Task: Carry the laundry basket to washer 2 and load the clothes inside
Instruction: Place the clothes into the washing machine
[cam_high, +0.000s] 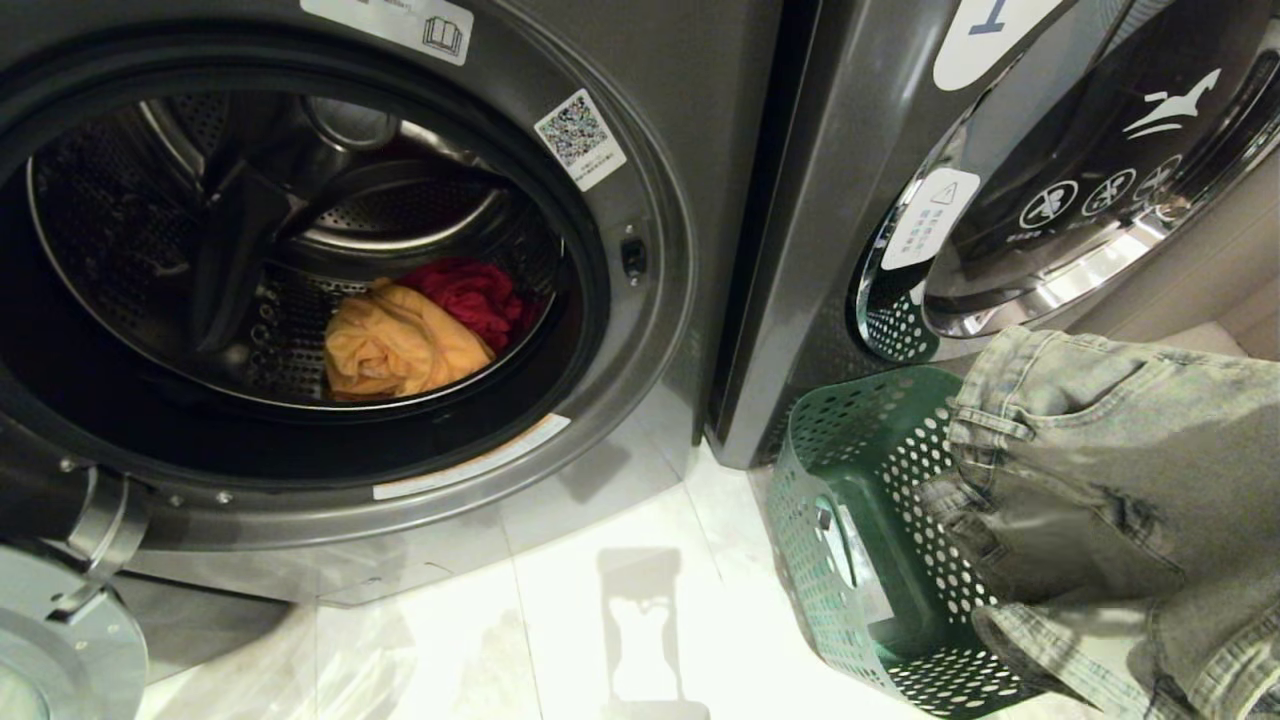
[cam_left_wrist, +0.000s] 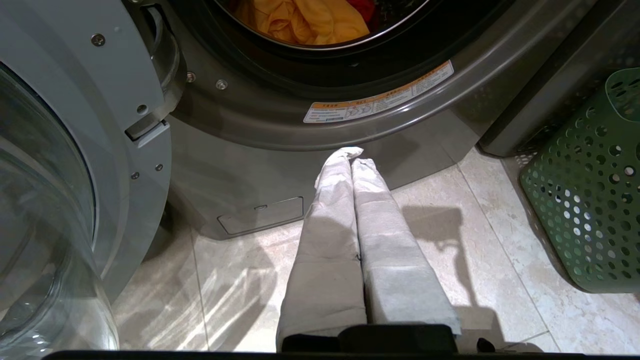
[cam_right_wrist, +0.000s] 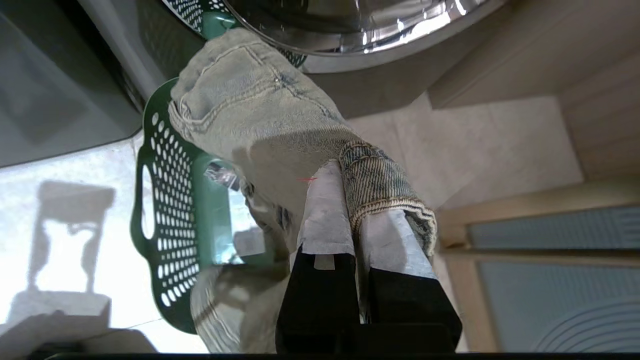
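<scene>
Faded grey-green denim piece (cam_high: 1100, 470), creased, seamed, pocketed.

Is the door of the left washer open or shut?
Open: the drum is exposed, showing the yellow garment, and the door is swung aside.

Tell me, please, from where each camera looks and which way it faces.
Head: high on the robot, facing down at the open washer; denim piece hangs at right.
Left wrist: low, facing the washer's base; shut left end effector shows.
Right wrist: behind the right end effector, shut on the denim.
All three show the laundry basket.
</scene>
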